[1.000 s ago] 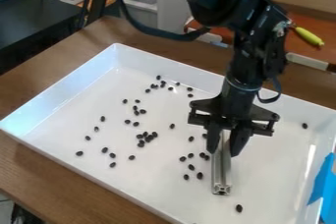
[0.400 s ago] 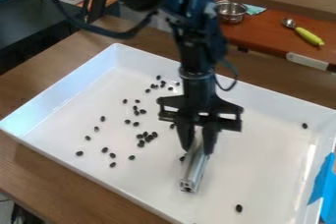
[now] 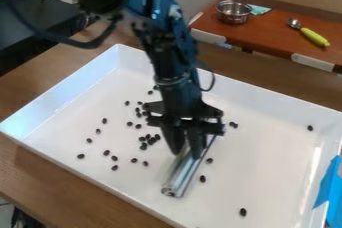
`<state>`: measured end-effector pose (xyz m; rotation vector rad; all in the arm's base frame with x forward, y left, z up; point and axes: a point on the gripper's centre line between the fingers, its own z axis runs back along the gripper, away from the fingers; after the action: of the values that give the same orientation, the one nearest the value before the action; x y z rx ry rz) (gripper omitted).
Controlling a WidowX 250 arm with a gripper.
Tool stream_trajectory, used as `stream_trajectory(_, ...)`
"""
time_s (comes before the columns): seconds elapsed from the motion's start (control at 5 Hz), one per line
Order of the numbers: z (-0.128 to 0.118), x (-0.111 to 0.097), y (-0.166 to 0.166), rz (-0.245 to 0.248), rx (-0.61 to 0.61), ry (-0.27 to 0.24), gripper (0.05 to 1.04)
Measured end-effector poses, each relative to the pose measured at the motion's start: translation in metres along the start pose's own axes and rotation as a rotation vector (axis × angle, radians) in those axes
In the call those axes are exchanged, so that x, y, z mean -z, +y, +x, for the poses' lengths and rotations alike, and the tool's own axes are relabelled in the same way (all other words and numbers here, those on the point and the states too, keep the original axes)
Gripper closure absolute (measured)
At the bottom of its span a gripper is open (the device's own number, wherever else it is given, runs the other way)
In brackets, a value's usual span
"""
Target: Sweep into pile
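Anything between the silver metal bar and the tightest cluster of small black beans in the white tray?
Nothing visible but part of the gripper: otherwise bare floor of the tray lies between the bar and the cluster. The black two-finger gripper covers part of that stretch, so a hidden bean can't be ruled out.

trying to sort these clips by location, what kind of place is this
Probably a robotics lab or test bench: a robot arm's gripper holds a metal bar over scattered black beans in a white tray, with blue tape at its edge.
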<state>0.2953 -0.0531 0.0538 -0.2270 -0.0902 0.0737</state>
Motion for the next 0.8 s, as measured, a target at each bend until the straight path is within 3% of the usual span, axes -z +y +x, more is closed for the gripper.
stream_trajectory(0.4,0.002,-0.012,0.056,0.019,-0.042,-0.004,0.745)
stream_trajectory(0.8,0.004,-0.024,0.110,0.070,-0.051,-0.059,0.745)
